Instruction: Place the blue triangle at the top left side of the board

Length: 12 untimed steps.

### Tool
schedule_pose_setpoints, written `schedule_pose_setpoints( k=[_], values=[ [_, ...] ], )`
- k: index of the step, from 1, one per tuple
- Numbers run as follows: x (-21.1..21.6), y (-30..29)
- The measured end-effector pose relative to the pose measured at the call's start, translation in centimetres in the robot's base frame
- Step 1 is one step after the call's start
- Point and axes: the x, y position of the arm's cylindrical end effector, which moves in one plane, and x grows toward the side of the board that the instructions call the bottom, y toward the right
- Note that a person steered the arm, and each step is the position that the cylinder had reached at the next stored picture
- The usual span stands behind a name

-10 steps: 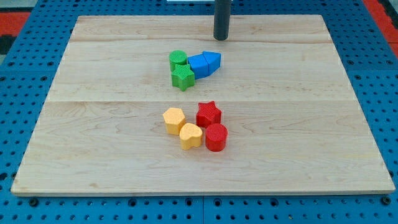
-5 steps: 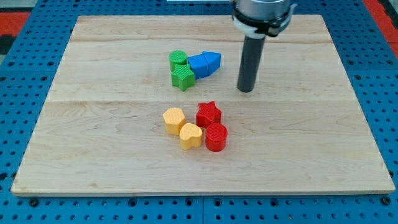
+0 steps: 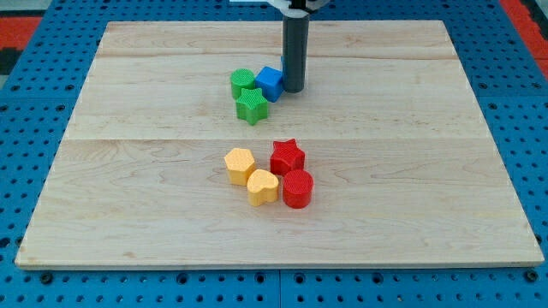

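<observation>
Blue triangle: one small blue block, lying flat on the desk. Only its left part shows; the remainder is hidden, so the triangular outline cannot be confirmed from this angle. Position: upper middle of the desk, nearer the top edge than the bottom, roughly midway between left and right edges.

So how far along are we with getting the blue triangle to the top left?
Nothing is finished yet: the blue triangle sits near the board's top centre, by the blue cube. In hand: my tip is right at the blue triangle's lower side, placed to push it toward the top edge. Two blue blocks show; the triangle is mostly hidden by the rod. Left: the whole slide to the top left corner.
</observation>
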Motion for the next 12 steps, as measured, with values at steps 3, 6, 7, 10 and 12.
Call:
schedule_pose_setpoints(
  k=[3, 6, 7, 10, 12],
  values=[
    [-4.3, 4.2],
    [-4.6, -6.2],
    [-4.4, -13.6],
    [-0.1, -15.5],
    [-0.8, -25.3]
  ],
)
